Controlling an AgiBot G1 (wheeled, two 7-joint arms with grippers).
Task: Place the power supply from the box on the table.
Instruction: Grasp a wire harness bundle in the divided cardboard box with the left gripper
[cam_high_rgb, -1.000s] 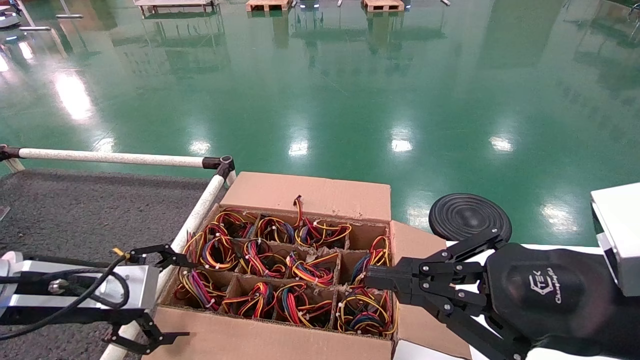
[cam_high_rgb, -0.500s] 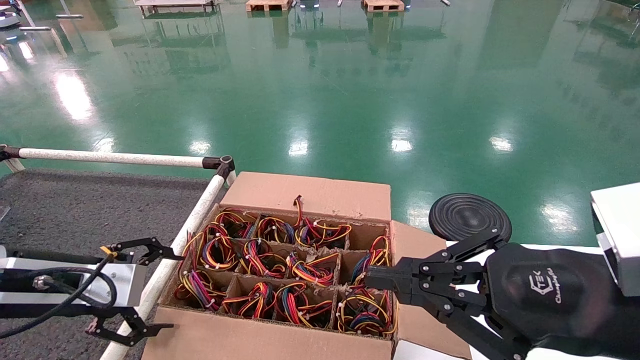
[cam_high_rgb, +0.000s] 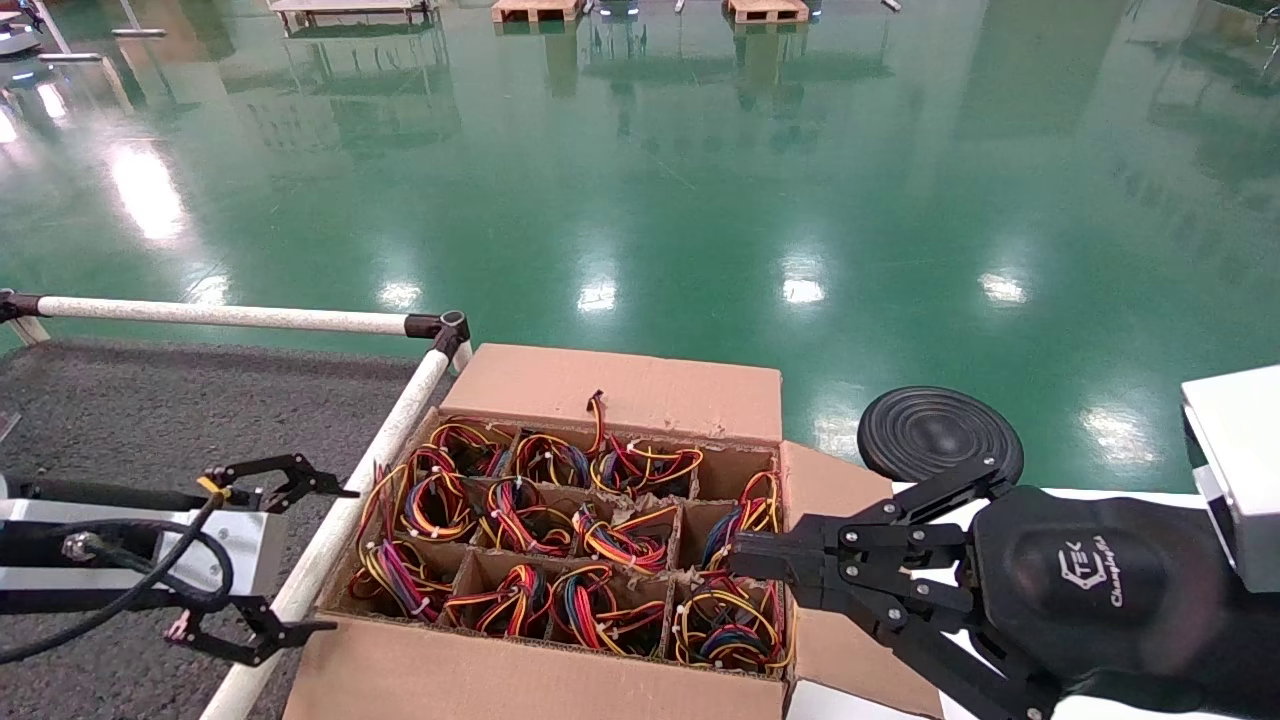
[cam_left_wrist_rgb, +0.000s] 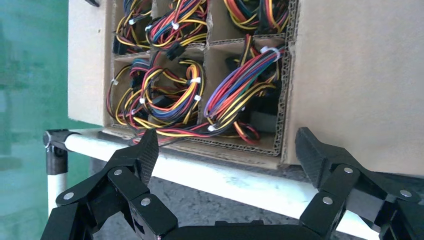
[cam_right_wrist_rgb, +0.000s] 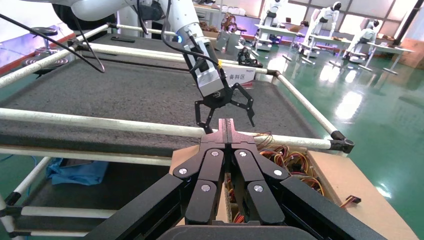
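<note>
The box (cam_high_rgb: 620, 385) is an open brown carton with a cardboard divider grid, standing right of the table's white rail (cam_high_rgb: 390, 430). Its cells hold power supplies, seen as bundles of red, yellow and purple wires (cam_high_rgb: 610, 540) (cam_left_wrist_rgb: 240, 90); their metal bodies are hidden down in the cells. My left gripper (cam_high_rgb: 343, 560) (cam_left_wrist_rgb: 227, 150) hangs open and empty over the rail, at the box's left wall (cam_left_wrist_rgb: 350, 75). The dark grey table (cam_high_rgb: 150, 410) spreads out to the left. My right gripper (cam_high_rgb: 735, 555) (cam_right_wrist_rgb: 226, 122) is shut and empty above the box's right-hand cells.
A white block (cam_high_rgb: 1235, 460) lies right of the box on a smooth white top, with a black round stool seat beyond its edge. Green floor lies beyond. White pipe rails (cam_right_wrist_rgb: 100, 122) frame the table; a blue cloth (cam_right_wrist_rgb: 75, 170) lies underneath.
My left gripper has shifted slightly to the left above the rail, staying open. The right arm has not moved.
</note>
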